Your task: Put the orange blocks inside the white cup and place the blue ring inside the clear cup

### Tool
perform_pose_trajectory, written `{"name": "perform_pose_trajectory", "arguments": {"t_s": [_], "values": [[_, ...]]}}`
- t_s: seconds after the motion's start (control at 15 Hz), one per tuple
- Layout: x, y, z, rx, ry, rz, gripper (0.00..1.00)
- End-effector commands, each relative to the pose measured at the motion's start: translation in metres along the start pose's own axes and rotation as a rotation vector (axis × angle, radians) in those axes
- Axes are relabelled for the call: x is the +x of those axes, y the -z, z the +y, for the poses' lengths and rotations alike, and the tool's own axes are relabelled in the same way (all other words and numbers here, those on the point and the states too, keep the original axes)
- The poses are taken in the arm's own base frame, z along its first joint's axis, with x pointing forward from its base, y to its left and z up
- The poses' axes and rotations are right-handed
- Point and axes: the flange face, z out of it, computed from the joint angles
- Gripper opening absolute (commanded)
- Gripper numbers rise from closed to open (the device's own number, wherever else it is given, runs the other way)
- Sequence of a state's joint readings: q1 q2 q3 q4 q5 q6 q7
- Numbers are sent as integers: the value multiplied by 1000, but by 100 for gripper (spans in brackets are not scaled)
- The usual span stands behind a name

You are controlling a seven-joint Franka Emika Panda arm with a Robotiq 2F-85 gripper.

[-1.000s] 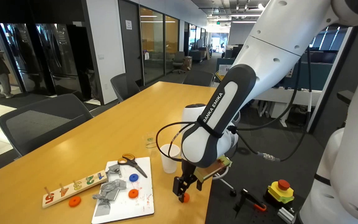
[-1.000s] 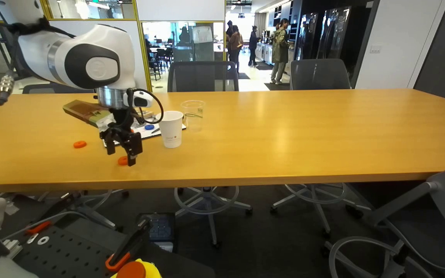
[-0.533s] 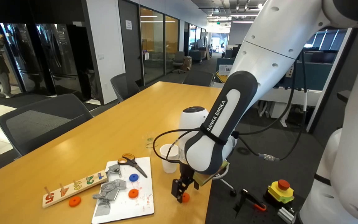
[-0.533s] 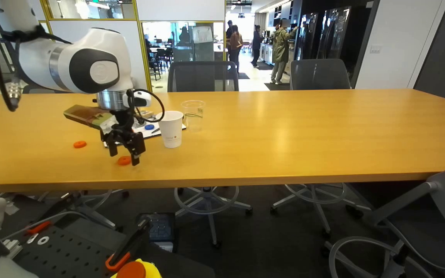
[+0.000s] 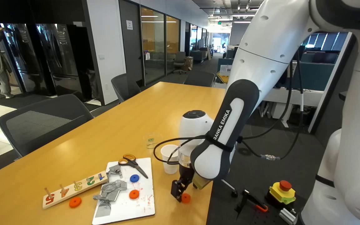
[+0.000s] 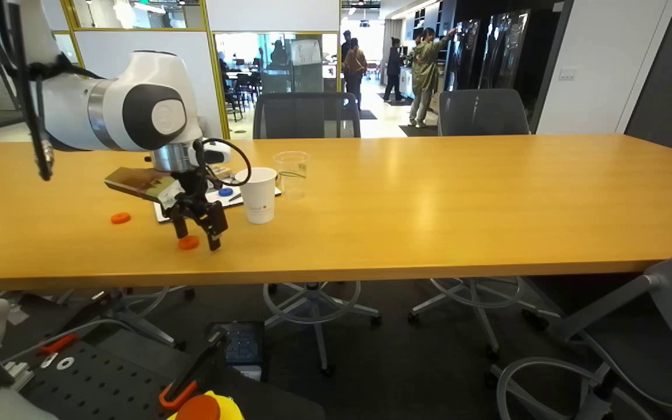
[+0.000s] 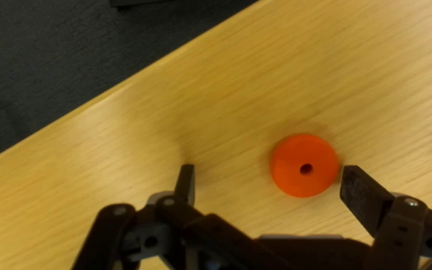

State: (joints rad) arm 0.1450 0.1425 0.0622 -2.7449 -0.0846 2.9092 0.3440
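Observation:
My gripper [image 7: 268, 169] is open and low over the table near its edge. An orange block [image 7: 294, 157] lies flat between the spread fingers, close beside the right finger in the wrist view; it also shows in both exterior views [image 5: 186, 198] [image 6: 188, 242]. A second orange block [image 5: 134, 194] and the blue ring [image 5: 134, 178] lie on the white board. A third orange block [image 5: 75, 202] lies on the table beside the number strip. The white cup [image 6: 259, 198] stands upright near the gripper. The clear cup [image 6: 293, 175] stands just behind it. No block shows inside the white cup.
The white board [image 5: 145, 204] also bears scissors [image 5: 133, 164] and grey tape pieces [image 5: 112, 189]. A wooden number strip [image 5: 77, 189] with pegs lies against the board. The arm's cable loop [image 6: 247, 166] hangs in front of the white cup's rim. The table edge [image 7: 126, 82] is near.
The gripper has moved a little to the right in an exterior view, and the arm sits lower. The orange block now shows between the fingers. The blocks and cups have not moved.

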Motion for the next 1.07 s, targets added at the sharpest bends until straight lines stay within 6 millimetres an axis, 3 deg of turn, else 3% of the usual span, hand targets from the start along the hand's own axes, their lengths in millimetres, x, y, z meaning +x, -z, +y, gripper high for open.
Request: {"name": "perform_pose_trajectory", "arguments": {"t_s": [0.0,0.53,1.0], "values": [[10,2,-5,-22,-9,44,100],[0,-5,-23,36,-20,-25,100],[4,4,-15,24,-60,-10,100]]}}
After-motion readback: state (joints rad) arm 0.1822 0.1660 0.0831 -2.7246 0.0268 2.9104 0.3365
